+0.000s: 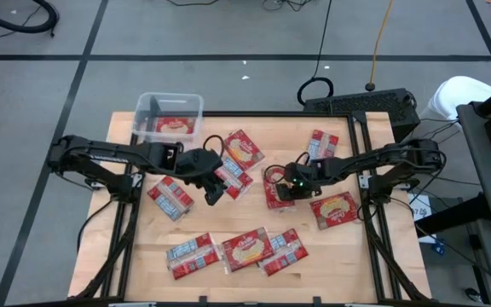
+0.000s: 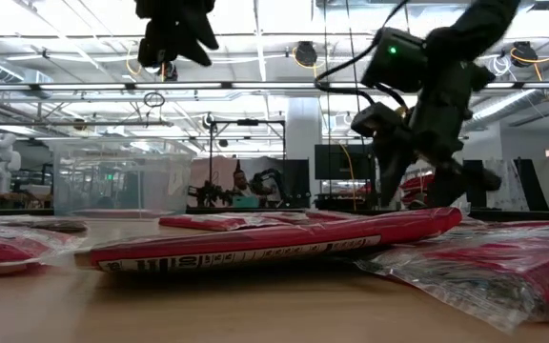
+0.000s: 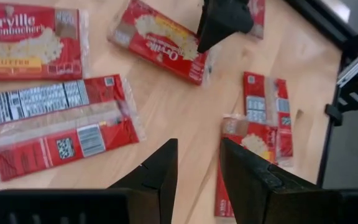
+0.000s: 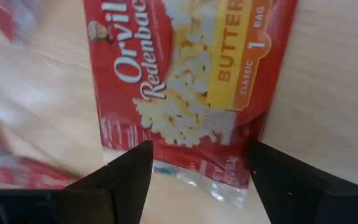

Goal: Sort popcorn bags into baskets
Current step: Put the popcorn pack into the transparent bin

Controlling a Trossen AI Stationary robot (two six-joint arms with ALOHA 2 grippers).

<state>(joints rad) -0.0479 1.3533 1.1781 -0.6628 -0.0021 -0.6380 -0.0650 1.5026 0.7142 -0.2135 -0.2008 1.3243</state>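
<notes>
Popcorn bag (image 1: 175,126) lies in clear basket (image 1: 147,107); right gripper (image 4: 197,177) jaws wide over loose bag (image 4: 191,81); left gripper (image 3: 197,177) jaws narrow, empty.

wooden table (image 1: 331,256): popcorn bags (image 1: 244,249) scattered flat; clear basket (image 1: 146,112) at far-left corner.

A robotics lab: beyond the wooden bench (image 1: 228,223), the low view shows an open hall with ceiling strip lights (image 2: 74,24), monitors (image 2: 336,171), another robot arm (image 2: 273,181) and a white humanoid figure (image 2: 0,157).
</notes>
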